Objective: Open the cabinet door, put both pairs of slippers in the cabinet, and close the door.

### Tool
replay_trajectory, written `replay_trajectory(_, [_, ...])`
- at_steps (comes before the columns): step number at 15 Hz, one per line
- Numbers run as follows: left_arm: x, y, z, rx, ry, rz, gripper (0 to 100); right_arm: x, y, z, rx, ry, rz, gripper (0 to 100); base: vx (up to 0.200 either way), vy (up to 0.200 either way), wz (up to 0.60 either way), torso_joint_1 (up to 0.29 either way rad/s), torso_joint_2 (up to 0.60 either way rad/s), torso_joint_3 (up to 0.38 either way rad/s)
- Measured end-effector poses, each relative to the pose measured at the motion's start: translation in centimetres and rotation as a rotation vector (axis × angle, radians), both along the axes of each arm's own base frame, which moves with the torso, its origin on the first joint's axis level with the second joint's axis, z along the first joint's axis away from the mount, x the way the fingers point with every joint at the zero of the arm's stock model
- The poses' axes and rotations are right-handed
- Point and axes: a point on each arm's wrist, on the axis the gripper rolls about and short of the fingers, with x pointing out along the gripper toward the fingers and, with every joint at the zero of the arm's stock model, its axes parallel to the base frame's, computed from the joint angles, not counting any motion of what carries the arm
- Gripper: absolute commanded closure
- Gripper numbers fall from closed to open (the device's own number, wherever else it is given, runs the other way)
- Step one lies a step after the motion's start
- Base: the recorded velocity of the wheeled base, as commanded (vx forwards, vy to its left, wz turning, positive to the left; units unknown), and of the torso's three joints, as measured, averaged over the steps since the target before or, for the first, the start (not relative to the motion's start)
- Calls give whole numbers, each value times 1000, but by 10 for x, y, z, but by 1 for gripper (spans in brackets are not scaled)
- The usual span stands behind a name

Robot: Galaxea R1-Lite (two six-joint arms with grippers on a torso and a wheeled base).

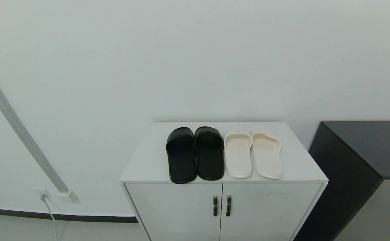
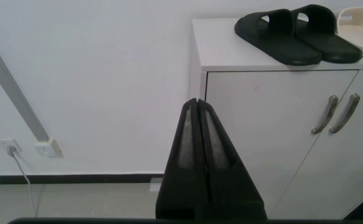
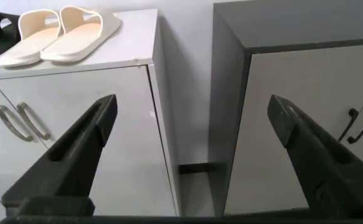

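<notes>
- Plainly, the first step is not yet done: both doors of the cabinet (image 1: 144,160) are shut, and the two handles (image 1: 221,205) stand upright just beside each other at the centre seam.
- The black slippers (image 1: 195,154) lie on the cabinet top near its middle, heels at the front edge. The cream slippers (image 1: 253,152) lie just beside them, toward the right edge.
- The left gripper (image 2: 197,109) hangs low before the cabinet's left front corner, its fingers pressed together. The right gripper (image 3: 192,109) faces the cabinet's right front corner with fingers spread wide.
- The right gripper looks better placed to open a door, since it can close on a handle as it is. The left would have to spread first.
- The handles leave little room between them, so one finger must slip in carefully to avoid hooking the neighbour.
- The pull should likely follow the door's arc about its outer hinge, staying below the slipper heels.
- The dark cabinet (image 1: 349,160) stands near the right side and may limit the right door's swing.
</notes>
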Motion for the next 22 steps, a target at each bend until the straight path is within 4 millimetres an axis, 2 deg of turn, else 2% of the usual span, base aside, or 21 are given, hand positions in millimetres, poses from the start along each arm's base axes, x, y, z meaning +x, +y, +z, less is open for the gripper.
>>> replay_trajectory(16, [0, 0, 0, 0, 0, 0, 100, 0, 1, 2, -47, 3, 41, 0, 0, 0, 0, 0, 0, 0])
replay_trajectory(17, [0, 0, 0, -1, 0, 0, 100, -1, 1, 11, -28, -18, 41, 0, 0, 0, 0, 0, 0, 0])
replay_trajectory(20, [0, 0, 0, -3, 0, 1, 100, -4, 1, 55, 8, -43, 78, 0, 0, 0, 0, 0, 0, 0])
replay_trajectory(22, [0, 0, 0, -4, -1, 1, 100, 9, 2, 58, -11, 26, 126, 0, 0, 0, 0, 0, 0, 0])
